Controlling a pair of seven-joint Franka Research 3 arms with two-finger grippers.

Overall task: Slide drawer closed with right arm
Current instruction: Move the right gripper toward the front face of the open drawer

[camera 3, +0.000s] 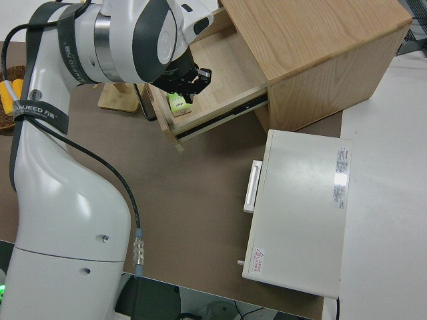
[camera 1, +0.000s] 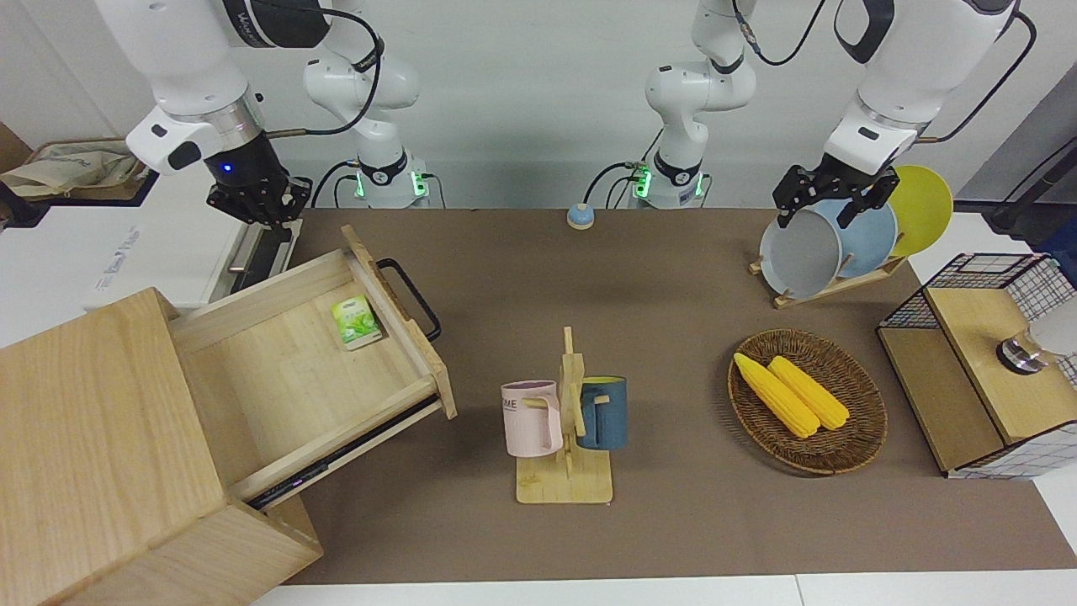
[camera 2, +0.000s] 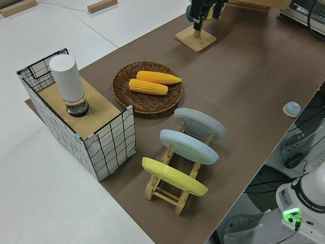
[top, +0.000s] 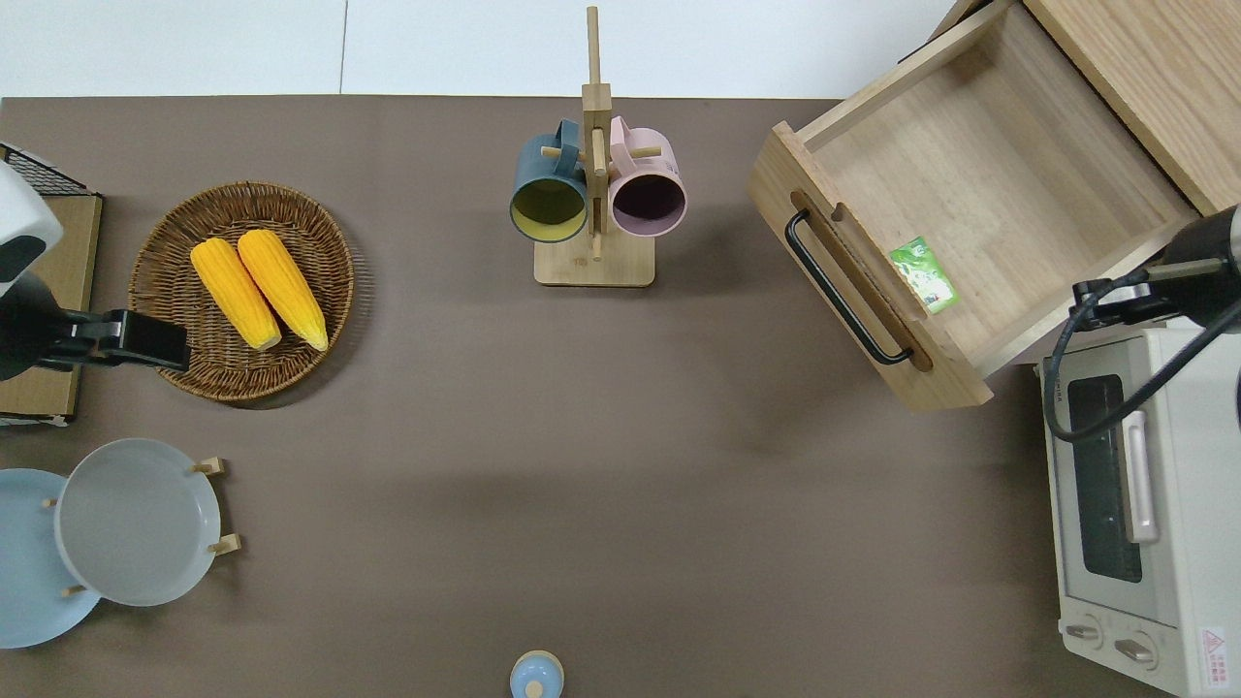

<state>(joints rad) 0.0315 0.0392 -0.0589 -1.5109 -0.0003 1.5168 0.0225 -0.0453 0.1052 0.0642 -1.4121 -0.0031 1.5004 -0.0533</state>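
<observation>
The light-wood drawer [camera 1: 294,379] stands pulled far out of the pale wooden cabinet [camera 1: 92,438], its black bar handle [camera 1: 411,296] toward the table's middle. A small green packet [camera 1: 355,321] lies inside, by the front panel. The drawer [top: 979,184] and handle [top: 842,289] also show in the overhead view. My right gripper [camera 1: 262,215], with the blue wrist light, is shut and empty. It hangs over the gap between the drawer's side wall and the toaster oven, as the overhead view [top: 1091,301] shows, apart from the handle. My left arm is parked, its gripper [camera 1: 829,206] open.
A white toaster oven [top: 1144,504] stands nearer to the robots than the drawer. A mug rack [camera 1: 565,421] with a pink and a blue mug stands mid-table. A basket of corn [camera 1: 808,400], a plate rack [camera 1: 841,240] and a wire-mesh box [camera 1: 984,370] are at the left arm's end.
</observation>
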